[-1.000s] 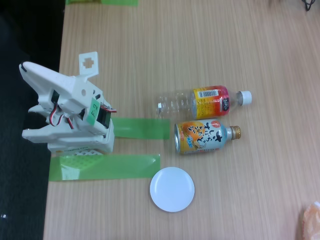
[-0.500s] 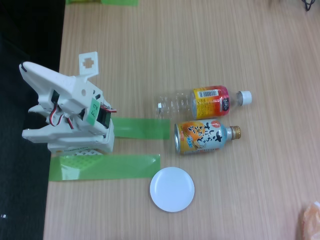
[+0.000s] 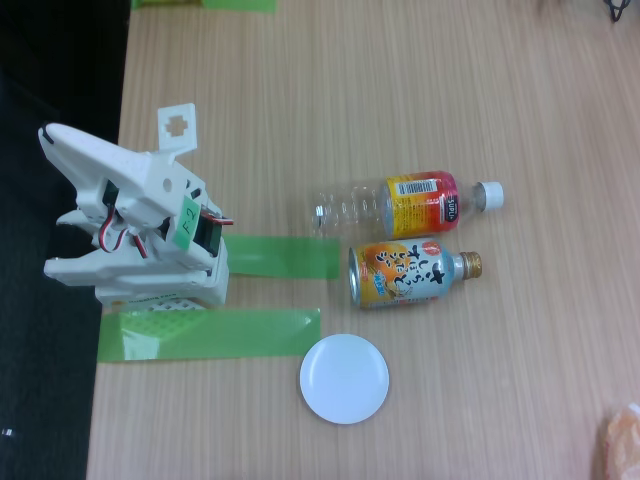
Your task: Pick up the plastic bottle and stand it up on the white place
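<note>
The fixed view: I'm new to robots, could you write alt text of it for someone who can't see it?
A clear plastic bottle lies on its side on a wooden table, next to a shorter metal bottle-can, also lying down. A round white plate sits bare below them. At the left, a folded white robot arm rests by green tape strips.

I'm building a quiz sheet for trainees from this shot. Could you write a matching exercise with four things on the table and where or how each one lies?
Things:
1. plastic bottle
2. metal bottle-can
3. white plate
4. green tape strips

Descriptions:
A. round, below the metal bottle-can in the fixed view
B. on its side, white cap pointing right
C. flat on the wood beside the arm's base
D. on its side, gold cap pointing right

Pairs: 1-B, 2-D, 3-A, 4-C
</note>
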`<move>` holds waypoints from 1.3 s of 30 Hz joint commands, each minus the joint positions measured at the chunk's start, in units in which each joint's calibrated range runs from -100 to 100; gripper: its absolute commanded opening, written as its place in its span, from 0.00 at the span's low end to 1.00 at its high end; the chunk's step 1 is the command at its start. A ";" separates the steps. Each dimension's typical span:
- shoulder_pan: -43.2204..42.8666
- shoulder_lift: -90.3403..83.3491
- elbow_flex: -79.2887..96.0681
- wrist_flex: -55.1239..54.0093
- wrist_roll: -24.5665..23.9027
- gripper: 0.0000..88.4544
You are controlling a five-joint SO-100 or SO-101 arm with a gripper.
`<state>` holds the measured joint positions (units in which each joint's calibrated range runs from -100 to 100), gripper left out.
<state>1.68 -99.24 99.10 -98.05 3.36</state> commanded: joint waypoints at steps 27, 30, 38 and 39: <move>-0.05 0.17 0.27 -1.35 -0.08 0.02; 0.10 0.17 0.27 -1.35 -0.08 0.02; 0.17 0.25 0.27 -0.92 -0.08 0.02; -0.13 0.25 0.27 -1.18 -0.08 0.02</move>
<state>1.76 -99.24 99.10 -98.05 3.36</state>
